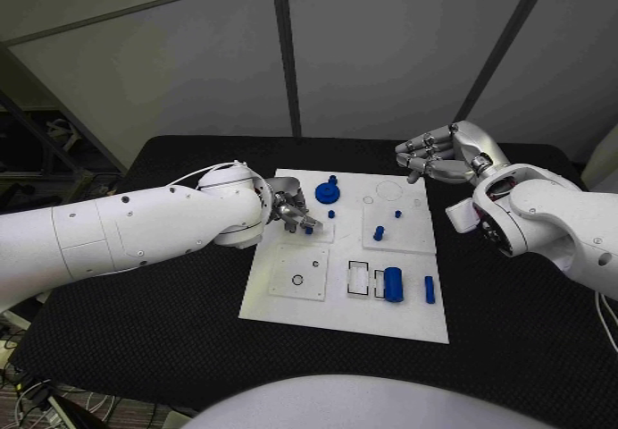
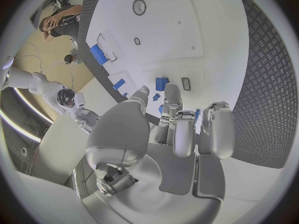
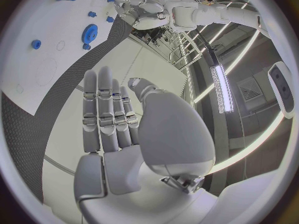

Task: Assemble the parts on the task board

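Task board: we see the white task board (image 1: 290, 304) lying flat in the middle of the black table (image 1: 515, 313), its long side running away from the robot.
Recesses on the board: near the robot's edge we make out a square plate with a small ring hole (image 1: 299, 280), and beside it two narrow rectangular slots (image 1: 359, 279); whether anything sits inside the slots we cannot tell.
Large cylinder: a blue cylinder (image 1: 394, 283) lies on its side just right of the slots, its long axis pointing away from the robot, along the board's long side.
Small bar: a slimmer blue bar (image 1: 429, 289) lies just beside the cylinder, parallel to it.
Gear: a blue gear (image 1: 327, 191) sits at the far part of the board, with a short stub rising from it.
Pegs: we see small blue pegs standing upright, one (image 1: 379, 233) mid-board, one (image 1: 398, 214) a little farther, and one (image 1: 332, 214) just below the gear.
Left hand: our left hand (image 1: 291, 213) is over the board's left edge near the gear, fingers curled down toward a small blue part (image 1: 308, 230); whether it grips that part we cannot tell.
Right hand: our right hand (image 1: 438, 152) hovers off the board's far right corner, above the table, fingers nearly straight and close together, holding nothing.
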Robot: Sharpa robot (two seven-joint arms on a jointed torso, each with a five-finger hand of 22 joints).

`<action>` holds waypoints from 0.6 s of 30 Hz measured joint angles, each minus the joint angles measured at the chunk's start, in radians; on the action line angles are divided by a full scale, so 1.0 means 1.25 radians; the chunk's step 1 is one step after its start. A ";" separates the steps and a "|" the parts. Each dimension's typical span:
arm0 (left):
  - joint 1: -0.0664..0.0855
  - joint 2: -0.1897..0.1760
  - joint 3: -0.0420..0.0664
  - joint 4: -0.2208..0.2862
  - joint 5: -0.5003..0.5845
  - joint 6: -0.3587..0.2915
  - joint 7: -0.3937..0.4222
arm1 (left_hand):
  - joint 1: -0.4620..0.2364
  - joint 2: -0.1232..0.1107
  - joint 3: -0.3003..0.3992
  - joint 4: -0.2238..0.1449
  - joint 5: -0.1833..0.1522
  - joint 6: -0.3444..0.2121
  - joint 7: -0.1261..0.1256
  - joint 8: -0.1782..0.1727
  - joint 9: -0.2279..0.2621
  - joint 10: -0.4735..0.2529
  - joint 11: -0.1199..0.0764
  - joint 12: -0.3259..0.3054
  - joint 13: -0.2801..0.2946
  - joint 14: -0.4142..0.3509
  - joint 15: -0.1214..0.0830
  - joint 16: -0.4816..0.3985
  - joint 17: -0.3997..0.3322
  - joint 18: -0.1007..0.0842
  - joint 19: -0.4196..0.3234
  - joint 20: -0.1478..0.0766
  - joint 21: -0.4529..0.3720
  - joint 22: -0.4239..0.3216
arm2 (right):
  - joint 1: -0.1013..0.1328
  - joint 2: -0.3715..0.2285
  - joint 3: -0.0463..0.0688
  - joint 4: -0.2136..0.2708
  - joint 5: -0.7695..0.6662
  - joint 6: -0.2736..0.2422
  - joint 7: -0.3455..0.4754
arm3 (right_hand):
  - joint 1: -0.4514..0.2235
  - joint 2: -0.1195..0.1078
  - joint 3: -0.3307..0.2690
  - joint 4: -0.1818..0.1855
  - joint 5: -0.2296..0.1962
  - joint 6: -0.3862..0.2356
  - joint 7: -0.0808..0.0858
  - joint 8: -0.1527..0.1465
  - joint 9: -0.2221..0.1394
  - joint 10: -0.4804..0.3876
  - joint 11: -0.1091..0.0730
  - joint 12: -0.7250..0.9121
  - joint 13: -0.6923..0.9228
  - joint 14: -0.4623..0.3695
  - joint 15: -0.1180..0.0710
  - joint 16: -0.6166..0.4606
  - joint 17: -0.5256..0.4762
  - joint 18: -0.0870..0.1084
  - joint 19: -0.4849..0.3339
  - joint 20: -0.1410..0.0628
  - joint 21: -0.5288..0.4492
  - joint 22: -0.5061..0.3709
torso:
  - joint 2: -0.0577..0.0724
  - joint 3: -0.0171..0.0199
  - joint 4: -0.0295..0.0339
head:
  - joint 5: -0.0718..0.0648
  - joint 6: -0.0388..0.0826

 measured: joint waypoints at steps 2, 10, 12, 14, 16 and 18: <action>0.000 0.001 0.000 -0.001 0.000 0.002 0.000 | 0.003 -0.003 -0.002 -0.002 0.000 0.002 -0.002 0.000 0.002 0.000 0.000 0.000 0.000 0.000 0.000 0.000 0.000 0.000 0.000 0.000 0.001 0.000 | 0.000 0.000 0.000 0.000 0.000 0.000 0.000 | 0.000 0.000 0.000 0.000 0.000 0.000 0.000 0.000 0.000 0.000 0.000 0.000 0.000 0.000 0.000 0.000 0.000 0.000 0.000 0.000 0.000 0.000 | 0.000 0.0001 0.0000 | 0.000 0.000; -0.001 0.006 -0.001 -0.009 -0.002 0.012 0.000 | 0.022 0.003 -0.001 -0.008 0.000 0.003 -0.003 0.009 0.009 0.003 -0.003 0.006 0.000 0.000 0.000 0.000 0.000 0.000 0.003 -0.003 0.004 0.000 | 0.000 0.001 0.000 0.000 0.000 0.001 0.000 | 0.000 0.000 0.000 0.000 0.000 0.000 0.000 0.000 0.000 0.000 0.000 0.000 0.000 0.000 0.000 0.000 0.000 0.000 0.000 0.000 0.000 -0.001 | 0.000 0.0002 -0.0002 | -0.001 0.000; -0.001 0.008 -0.001 -0.013 -0.002 0.014 0.000 | 0.023 0.004 0.001 -0.009 0.000 0.003 -0.003 0.009 0.009 0.003 -0.003 0.007 0.001 0.000 0.000 0.000 0.000 0.000 0.003 -0.003 0.004 0.000 | 0.000 0.000 0.000 0.000 0.000 0.001 0.000 | 0.000 0.000 0.000 0.000 0.000 0.000 0.000 0.000 0.000 0.000 0.000 0.000 0.000 0.000 0.000 0.000 0.000 0.000 0.000 0.000 0.000 -0.001 | 0.000 0.0003 -0.0002 | -0.001 0.000; -0.001 0.009 -0.001 -0.016 -0.002 0.016 0.000 | 0.023 0.004 0.001 -0.010 0.000 0.003 -0.003 0.009 0.010 0.003 -0.003 0.007 0.001 0.000 0.000 0.000 0.000 0.000 0.003 -0.003 0.004 0.000 | 0.000 0.000 0.000 0.000 0.000 0.001 0.000 | 0.000 0.000 0.000 0.000 0.000 0.000 0.000 0.000 0.000 0.000 0.000 0.000 0.000 0.000 0.000 -0.003 0.000 0.000 0.000 0.000 0.000 -0.001 | 0.000 0.0002 -0.0002 | -0.001 0.000; -0.001 0.011 -0.001 -0.019 -0.003 0.017 0.000 | 0.031 0.003 0.001 -0.010 0.000 0.003 -0.003 0.011 0.011 0.004 -0.004 0.007 0.001 0.000 0.000 0.000 0.000 0.000 0.003 -0.003 0.004 0.000 | 0.000 0.000 0.000 0.000 0.000 0.002 0.000 | 0.000 0.000 0.000 0.000 0.000 0.000 0.000 0.000 0.000 0.000 0.000 0.000 0.000 0.000 0.000 -0.003 -0.001 0.000 0.000 0.000 0.000 -0.001 | 0.000 0.0002 -0.0002 | -0.002 0.000; -0.001 0.014 -0.001 -0.021 -0.003 0.018 0.000 | 0.032 0.004 0.004 -0.012 0.000 0.003 -0.003 0.013 0.012 0.006 -0.006 0.007 0.001 0.000 0.000 0.000 0.000 0.000 0.003 -0.003 0.007 0.000 | 0.000 0.000 0.000 0.000 0.000 0.002 0.000 | 0.000 0.000 0.000 0.000 0.003 0.000 0.000 0.000 0.000 0.000 0.000 0.000 -0.001 0.000 0.000 -0.003 -0.001 0.000 0.000 0.000 -0.003 -0.001 | 0.000 0.0002 -0.0002 | -0.002 0.000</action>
